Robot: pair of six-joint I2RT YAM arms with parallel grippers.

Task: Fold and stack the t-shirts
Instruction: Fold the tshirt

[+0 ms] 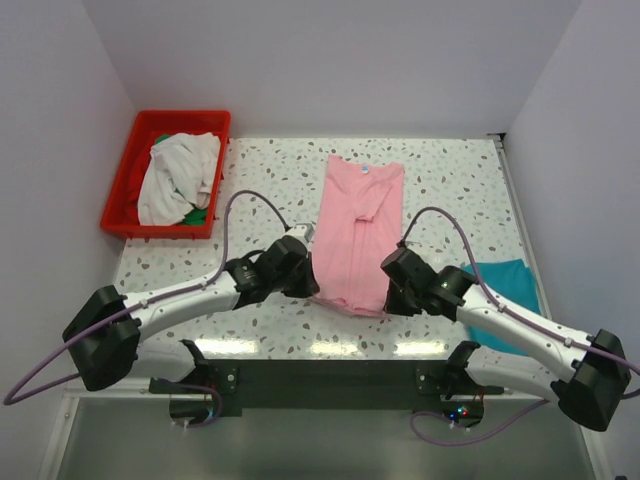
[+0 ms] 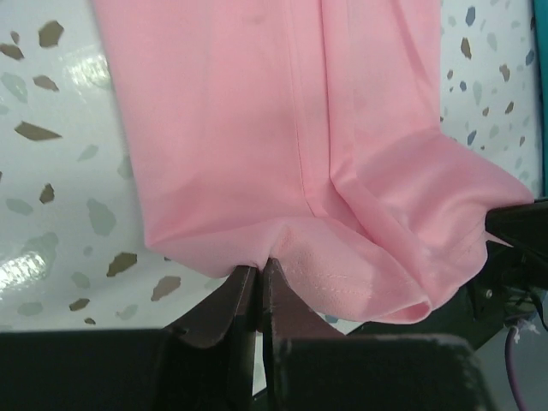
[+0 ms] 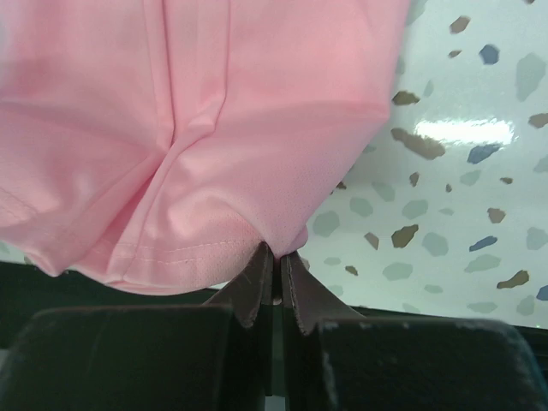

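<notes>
Left claw [image 2: 259, 270] clamping near hem of pink t-shirt [image 1: 355, 225], left corner; right claw [image 3: 276, 253] clamping right corner. Teal t-shirt [image 1: 505, 290] lying at counter [image 1: 450, 190] right edge. Pink t-shirt stretching away mid-counter, folded lengthwise. Off-white t-shirt [image 1: 175, 175] sitting in red crate [image 1: 120, 190], far left.

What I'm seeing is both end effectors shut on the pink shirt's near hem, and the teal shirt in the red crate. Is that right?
The teal shirt is wrong: the top view shows it on the table beside the right arm, not in the red crate. The left end effector and right end effector are shut on the near hem of the pink shirt.
</notes>
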